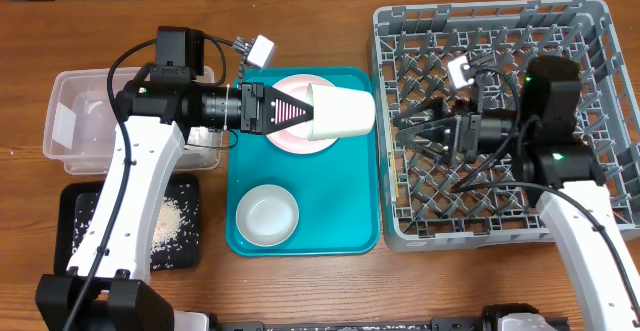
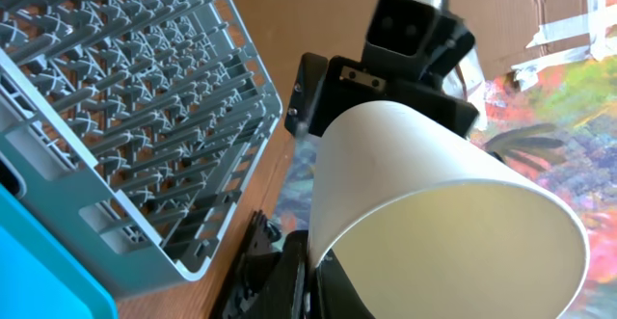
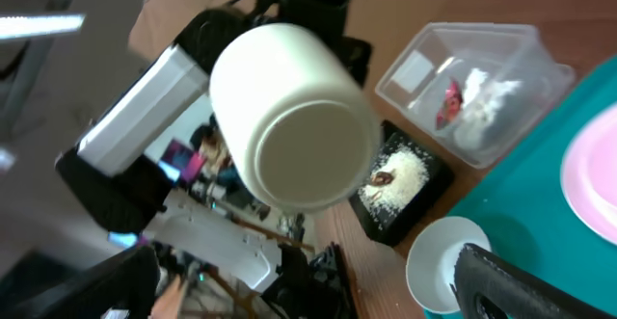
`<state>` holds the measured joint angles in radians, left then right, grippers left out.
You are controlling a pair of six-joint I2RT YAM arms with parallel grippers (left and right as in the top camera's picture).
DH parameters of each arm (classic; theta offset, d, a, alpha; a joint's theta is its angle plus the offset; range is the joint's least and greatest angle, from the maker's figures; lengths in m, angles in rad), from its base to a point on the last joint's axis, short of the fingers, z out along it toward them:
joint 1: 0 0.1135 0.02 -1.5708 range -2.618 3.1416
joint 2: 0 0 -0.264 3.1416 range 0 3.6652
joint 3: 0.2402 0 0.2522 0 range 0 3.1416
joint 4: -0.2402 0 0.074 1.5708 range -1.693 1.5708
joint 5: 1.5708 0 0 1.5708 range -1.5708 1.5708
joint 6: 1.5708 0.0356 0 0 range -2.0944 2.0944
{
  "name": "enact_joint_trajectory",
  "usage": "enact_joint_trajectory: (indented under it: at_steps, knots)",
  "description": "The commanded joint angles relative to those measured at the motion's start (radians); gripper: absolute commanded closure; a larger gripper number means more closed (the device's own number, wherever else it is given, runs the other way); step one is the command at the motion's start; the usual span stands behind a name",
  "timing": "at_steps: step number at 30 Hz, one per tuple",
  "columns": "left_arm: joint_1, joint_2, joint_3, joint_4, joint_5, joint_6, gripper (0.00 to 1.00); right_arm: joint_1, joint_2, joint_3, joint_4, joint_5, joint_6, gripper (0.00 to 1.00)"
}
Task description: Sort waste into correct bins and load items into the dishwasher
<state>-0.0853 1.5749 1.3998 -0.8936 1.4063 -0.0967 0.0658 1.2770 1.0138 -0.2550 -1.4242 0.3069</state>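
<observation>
Overhead — L gripper [image 1: 305,111] clamped on cup [image 1: 345,113], base at edge of teal tray [image 1: 340,201] — R gripper [image 1: 427,138] apart over rack [image 1: 420,31].

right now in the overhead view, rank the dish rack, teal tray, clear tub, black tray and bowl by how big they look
1. grey dish rack
2. teal serving tray
3. clear plastic tub and black tray: too close to rank, the left arm covers part of each
4. small white bowl

My left hand [image 1: 303,110] points right, clamped on the cup [image 1: 345,113]; my right hand [image 1: 412,137] faces it, jaws apart.
</observation>
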Motion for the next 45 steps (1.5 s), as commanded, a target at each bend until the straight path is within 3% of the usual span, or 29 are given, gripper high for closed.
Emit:
enact_joint_trajectory:
  at_steps: [1, 9, 12, 16, 25, 34, 38, 42, 45]
  knots:
    - [-0.024, 0.002, 0.010, -0.003, 0.041, 0.031, 0.96, 0.045, -0.007, 0.022, 0.045, 0.023, -0.026, 0.00]
    - [-0.126, 0.002, 0.010, -0.004, 0.050, 0.076, 0.96, 0.098, -0.007, 0.022, 0.048, 0.130, -0.023, 0.02]
    - [-0.133, 0.002, 0.010, 0.002, 0.045, 0.076, 0.96, 0.121, -0.007, 0.022, 0.068, 0.130, -0.023, 0.09]
    - [-0.133, 0.002, 0.010, 0.000, 0.010, 0.075, 0.96, 0.136, -0.007, 0.022, 0.090, 0.130, -0.023, 0.28]
    - [-0.131, 0.002, 0.010, 0.002, -0.055, 0.075, 0.95, 0.136, -0.007, 0.022, 0.089, 0.152, -0.023, 0.36]
    - [-0.090, 0.002, 0.010, 0.043, -0.191, 0.047, 0.76, 0.136, -0.007, 0.022, 0.074, 0.268, -0.022, 0.44]
    - [0.004, 0.002, 0.010, 0.132, -0.192, -0.028, 0.61, 0.136, -0.007, 0.022, 0.042, 0.362, -0.023, 0.44]
    - [0.093, 0.002, 0.010, 0.161, -0.222, -0.068, 0.55, 0.136, -0.007, 0.022, -0.020, 0.559, -0.023, 0.45]
    - [0.135, 0.002, 0.010, 0.129, -0.258, -0.068, 0.54, 0.136, -0.007, 0.022, -0.083, 0.813, 0.001, 0.45]
